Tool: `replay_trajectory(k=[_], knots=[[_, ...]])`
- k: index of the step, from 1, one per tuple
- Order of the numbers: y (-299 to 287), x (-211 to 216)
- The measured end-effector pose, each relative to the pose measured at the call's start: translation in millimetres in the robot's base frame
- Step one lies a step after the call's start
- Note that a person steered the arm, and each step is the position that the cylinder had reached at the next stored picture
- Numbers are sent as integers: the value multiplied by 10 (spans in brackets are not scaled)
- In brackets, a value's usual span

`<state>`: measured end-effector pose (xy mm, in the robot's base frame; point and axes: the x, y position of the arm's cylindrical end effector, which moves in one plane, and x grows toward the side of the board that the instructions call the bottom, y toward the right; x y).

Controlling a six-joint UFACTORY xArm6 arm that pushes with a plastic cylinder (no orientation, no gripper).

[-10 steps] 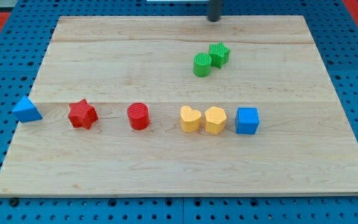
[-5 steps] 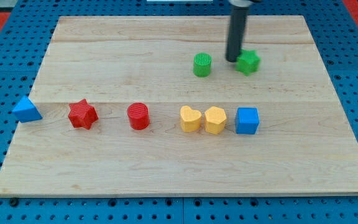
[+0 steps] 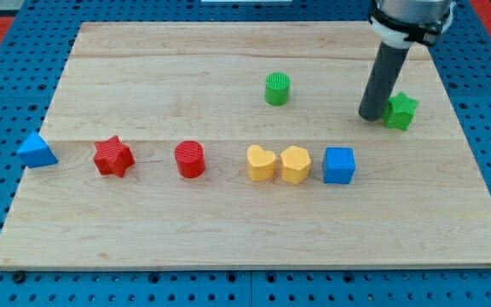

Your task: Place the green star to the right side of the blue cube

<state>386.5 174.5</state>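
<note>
The green star point(image 3: 401, 111) lies on the wooden board near its right side, above and to the right of the blue cube point(image 3: 339, 165). My tip point(image 3: 371, 115) touches the star's left side. The rod rises from there to the view's top. The blue cube stands at the right end of a row of blocks across the board's middle.
A green cylinder point(image 3: 277, 89) stands left of my tip. In the row, from the left: a blue triangle point(image 3: 37, 150) at the board's left edge, a red star point(image 3: 112, 157), a red cylinder point(image 3: 190, 159), two yellow blocks point(image 3: 262, 163) point(image 3: 295, 165).
My tip came down from the view's top, reached the green star's left side and pushed it right and down, away from the green cylinder. The other blocks have not moved.
</note>
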Motion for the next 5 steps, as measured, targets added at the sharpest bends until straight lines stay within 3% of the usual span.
replay_trajectory(k=[1,2,4,5], knots=[[148,-298],[474,-131],[380,732],[411,783]])
